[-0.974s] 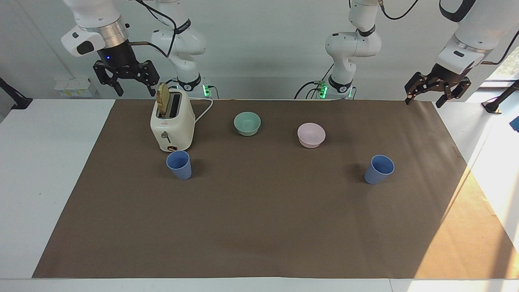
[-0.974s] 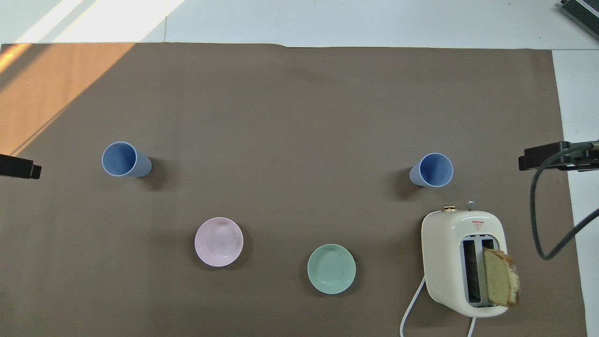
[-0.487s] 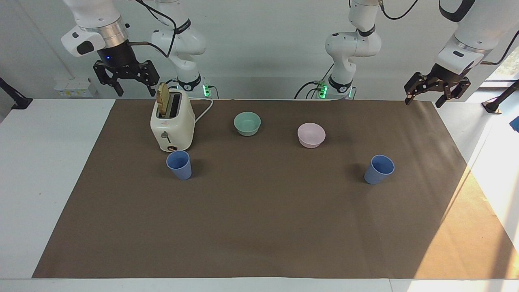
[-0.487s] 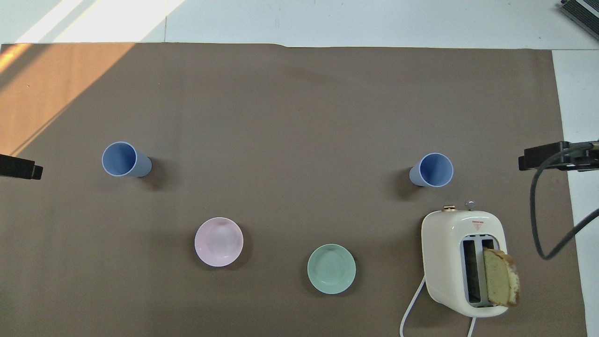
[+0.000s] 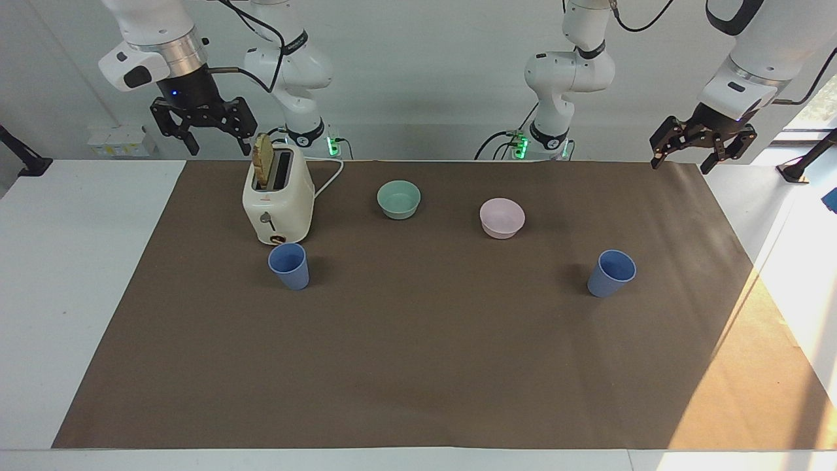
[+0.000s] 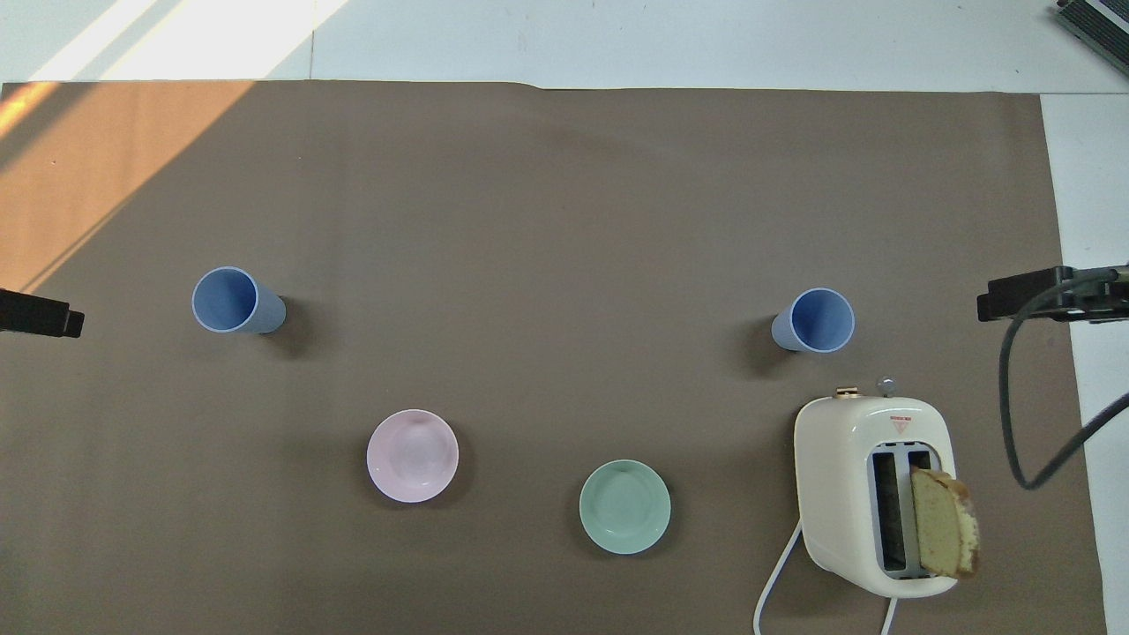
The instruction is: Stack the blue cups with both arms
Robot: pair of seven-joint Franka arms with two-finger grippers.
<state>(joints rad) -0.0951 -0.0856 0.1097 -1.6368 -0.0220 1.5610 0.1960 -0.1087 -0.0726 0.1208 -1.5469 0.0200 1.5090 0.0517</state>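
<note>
The blue cups stand upright and well apart on the brown mat of the desk (image 5: 39,261), one (image 5: 288,265) toward the right arm's end, just beside the toaster (image 5: 277,194) and farther from the robots than it, the other (image 5: 611,273) toward the left arm's end, farther from the robots than the pink bowl (image 5: 502,217). The teal bowl (image 5: 399,199) sits between the pink bowl and the toaster, near the robots. The facing view shows both grippers whole: the right gripper (image 5: 203,128) hangs in the air over the desk's edge beside the toaster, its jaws spread wide and holding nothing; the left gripper (image 5: 701,142) hangs over the mat's corner at its own end, jaws likewise released and empty. The overhead view shows only a dark tip of each gripper, the left (image 6: 40,314) at one edge and the right (image 6: 1023,295) at the other with its cable looping down, so the jaws cannot be read there. That view does show the insides of both cups (image 6: 231,301) (image 6: 816,320), which look empty, and the slice of bread (image 6: 945,533) standing up out of one toaster slot. Against the pictures of a second ago, the cups, bowls and toaster lie just as they did; both grippers are about where they were.
</note>
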